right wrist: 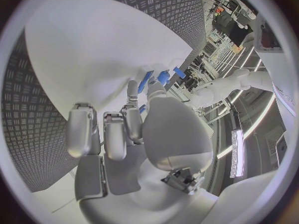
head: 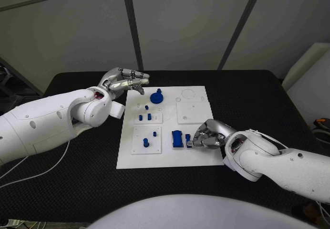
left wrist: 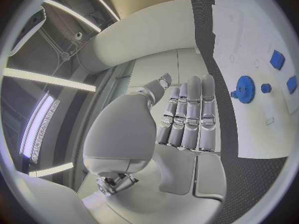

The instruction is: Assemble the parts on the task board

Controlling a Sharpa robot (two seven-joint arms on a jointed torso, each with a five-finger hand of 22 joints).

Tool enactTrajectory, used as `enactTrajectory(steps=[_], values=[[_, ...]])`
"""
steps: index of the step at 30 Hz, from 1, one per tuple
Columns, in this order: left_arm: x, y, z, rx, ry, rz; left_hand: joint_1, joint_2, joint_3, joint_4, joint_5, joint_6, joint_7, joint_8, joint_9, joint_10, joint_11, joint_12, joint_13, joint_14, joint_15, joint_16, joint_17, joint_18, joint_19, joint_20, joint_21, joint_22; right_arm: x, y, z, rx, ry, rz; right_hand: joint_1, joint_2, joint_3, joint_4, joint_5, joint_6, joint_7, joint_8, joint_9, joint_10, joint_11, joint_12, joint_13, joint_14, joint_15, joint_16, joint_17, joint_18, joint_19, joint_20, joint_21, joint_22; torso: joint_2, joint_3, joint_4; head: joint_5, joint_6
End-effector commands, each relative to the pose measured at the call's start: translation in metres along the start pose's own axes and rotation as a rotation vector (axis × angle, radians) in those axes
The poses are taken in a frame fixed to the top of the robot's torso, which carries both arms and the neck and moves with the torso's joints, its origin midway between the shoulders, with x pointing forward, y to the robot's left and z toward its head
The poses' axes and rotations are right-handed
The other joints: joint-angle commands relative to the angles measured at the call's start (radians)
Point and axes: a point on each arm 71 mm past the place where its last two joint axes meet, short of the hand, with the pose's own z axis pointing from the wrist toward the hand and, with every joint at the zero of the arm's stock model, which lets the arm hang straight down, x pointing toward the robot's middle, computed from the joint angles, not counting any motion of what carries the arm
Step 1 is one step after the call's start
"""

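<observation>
Blue parts sit on the white task board (head: pixel 196 157). Our right hand (head: pixel 205 136) is raised over its near right edge, fingertips above the upright blue block (head: pixel 177 139); whether it grips we cannot tell. Our left hand (head: pixel 127 80) hovers released, the blue gear (head: pixel 157 98) just beyond its fingertips, so we judge it nearer that gear.

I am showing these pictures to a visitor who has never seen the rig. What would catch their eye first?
Probably the white task board mid-table, dotted with small blue parts, chiefly the blue gear near its far edge. Next, the left hand raised at the board's far left corner, and the right hand above the blue block at the near side.
</observation>
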Motion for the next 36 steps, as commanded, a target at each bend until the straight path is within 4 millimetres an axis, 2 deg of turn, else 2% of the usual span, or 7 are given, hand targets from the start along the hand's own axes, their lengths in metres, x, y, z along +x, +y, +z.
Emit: enactTrajectory(steps=[1,14,19,25,28,30,36], values=[[0.002,-0.002,0.001,0.011,0.011,-0.005,0.0,0.013,-0.008,0.001,-0.001,-0.002,0.004,-0.005,0.0,-0.007,0.002,0.006,0.001,-0.006,0.0,-0.001,-0.001,-0.011,0.003,0.007,-0.007,-0.001,0.0,0.001,0.001,-0.009,-0.001,-0.015,0.008,0.006,0.001,-0.008,-0.004,-0.004,-0.003,0.005,0.002,0.006,-0.002,0.007,0.047,0.091,-0.007,0.006,0.204,-0.007,0.004,-0.003,0.003,0.047,-0.001,-0.0002,-0.0015,0.0,-0.001],[0.001,-0.002,0.0,0.012,0.013,-0.006,-0.001,0.015,-0.008,0.001,-0.001,-0.002,0.005,-0.005,0.0,-0.008,0.002,0.007,0.001,-0.006,0.0,0.0,-0.002,-0.011,0.003,0.007,-0.007,-0.001,-0.003,0.005,-0.002,-0.09,-0.021,0.041,-0.001,0.013,-0.006,-0.004,-0.009,-0.006,-0.001,0.005,0.002,0.004,-0.001,0.001,0.043,0.09,-0.006,0.003,0.199,-0.005,-0.001,-0.003,-0.002,0.04,-0.002,0.0007,-0.0024,0.001,0.003],[0.001,-0.002,0.0,0.02,0.013,-0.006,-0.005,0.013,-0.012,0.004,-0.001,-0.003,0.005,-0.005,0.0,-0.01,0.003,0.009,0.001,-0.008,0.001,0.0,-0.003,-0.012,0.003,0.008,-0.01,-0.002,-0.01,-0.001,-0.005,-0.194,-0.013,0.162,0.017,0.025,-0.014,-0.014,0.006,-0.052,0.018,-0.018,-0.008,-0.061,0.014,-0.118,-0.041,0.067,0.005,-0.053,0.109,0.019,-0.076,0.004,-0.078,-0.061,-0.005,-0.002,-0.0017,-0.003,0.008],[-0.001,-0.002,0.002,0.037,0.004,-0.047,-0.024,0.008,-0.037,0.017,-0.002,-0.014,0.004,-0.01,-0.001,-0.021,0.008,0.02,0.003,-0.09,0.017,-0.067,-0.044,-0.019,-0.068,0.021,-0.081,-0.039,-0.034,-0.022,0.004,-0.254,-0.057,0.42,0.102,0.054,-0.011,-0.055,-0.02,-0.156,0.075,-0.097,-0.048,-0.351,0.065,-0.622,-0.414,-0.084,0.048,-0.45,-0.35,0.116,-0.418,0.045,-0.507,-0.541,-0.016,-0.0075,-0.0055,-0.005,0.032],[-0.005,0.0,0.005,0.049,-0.021,-0.088,-0.031,0.014,-0.049,0.028,0.0,-0.017,0.006,-0.009,0.0,-0.037,0.016,0.015,-0.007,-0.139,0.038,-0.165,-0.107,-0.029,-0.156,0.041,-0.181,-0.099,-0.049,-0.035,0.015,-0.253,-0.105,0.534,0.148,0.069,0.001,-0.068,-0.058,-0.18,0.095,-0.126,-0.072,-0.411,0.088,-0.729,-0.511,-0.205,0.071,-0.77,-0.631,0.118,-0.462,0.067,-0.618,-0.617,-0.028,-0.0113,-0.0065,-0.005,0.046],[-0.009,0.002,0.008,0.058,-0.044,-0.114,-0.029,0.016,-0.05,0.034,-0.002,-0.019,0.006,-0.01,0.0,-0.03,0.016,0.0,-0.019,-0.138,0.055,-0.269,-0.176,-0.029,-0.243,0.06,-0.29,-0.171,-0.056,-0.043,0.023,-0.247,-0.136,0.594,0.17,0.078,0.007,-0.071,-0.077,-0.183,0.104,-0.139,-0.089,-0.43,0.099,-0.803,-0.591,-0.221,0.084,-0.86,-0.669,0.118,-0.473,0.081,-0.683,-0.661,-0.038,-0.0144,-0.0097,-0.004,0.055],[-0.019,0.01,0.019,0.088,-0.134,-0.176,-0.029,0.022,-0.047,0.048,-0.002,-0.02,-0.015,-0.018,-0.001,0.008,0.026,-0.062,-0.021,-0.12,0.074,-0.457,-0.282,-0.007,-0.282,0.114,-0.419,-0.28,-0.075,-0.059,0.05,-0.243,-0.232,0.683,0.233,0.1,0.046,-0.075,-0.096,-0.157,0.122,-0.19,-0.16,-0.419,0.134,-1.01,-0.875,-0.348,0.138,-1.146,-0.806,0.11,-0.552,0.131,-0.887,-0.794,-0.066,-0.021,-0.0124,0.001,0.099]])
